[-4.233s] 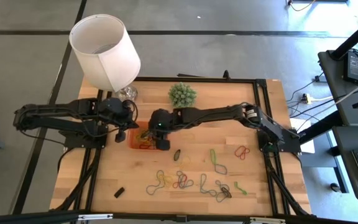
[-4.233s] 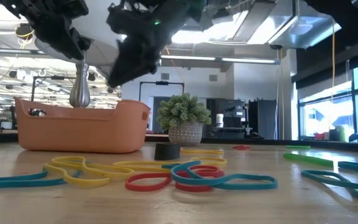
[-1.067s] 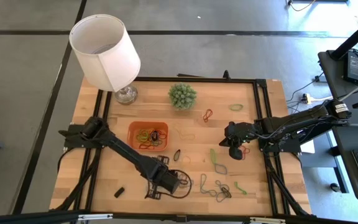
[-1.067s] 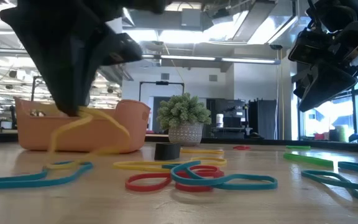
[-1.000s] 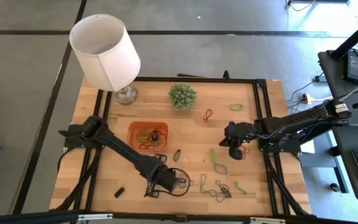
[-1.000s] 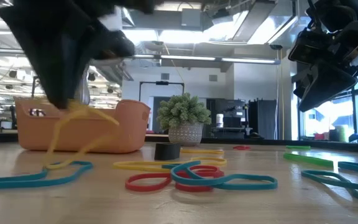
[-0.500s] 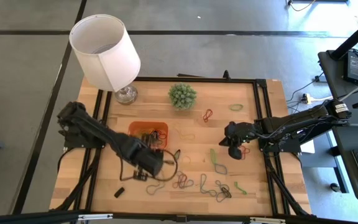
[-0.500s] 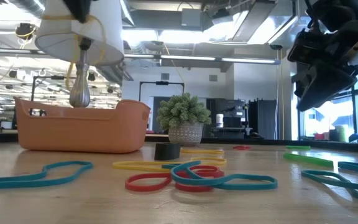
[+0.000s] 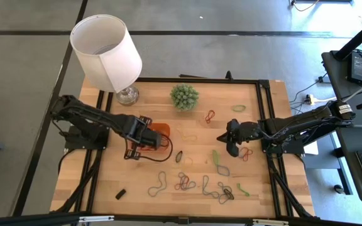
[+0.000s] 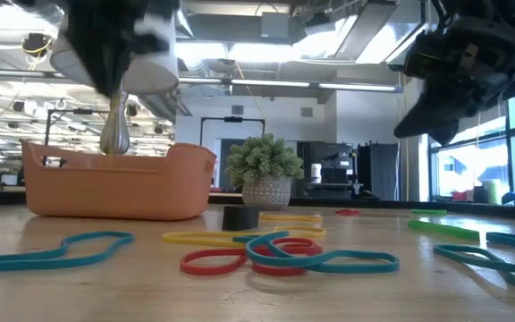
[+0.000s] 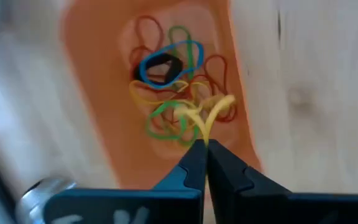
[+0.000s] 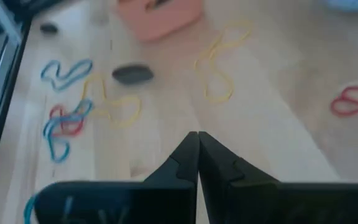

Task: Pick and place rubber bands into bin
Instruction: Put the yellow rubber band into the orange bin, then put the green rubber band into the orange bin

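We are holding the left gripper (image 11: 202, 144) over the shallow orange plastic bin (image 9: 161, 130), fingers pinched on a thin yellow rubber band (image 11: 213, 112). It may cling on release, springing outside. Right gripper (image 12: 197, 138) is hovering mid-table, closed and empty.

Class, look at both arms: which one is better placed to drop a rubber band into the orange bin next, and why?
The left. Its gripper hangs over the bin, shut on a yellow band. The right gripper is shut, empty and away from the bin.
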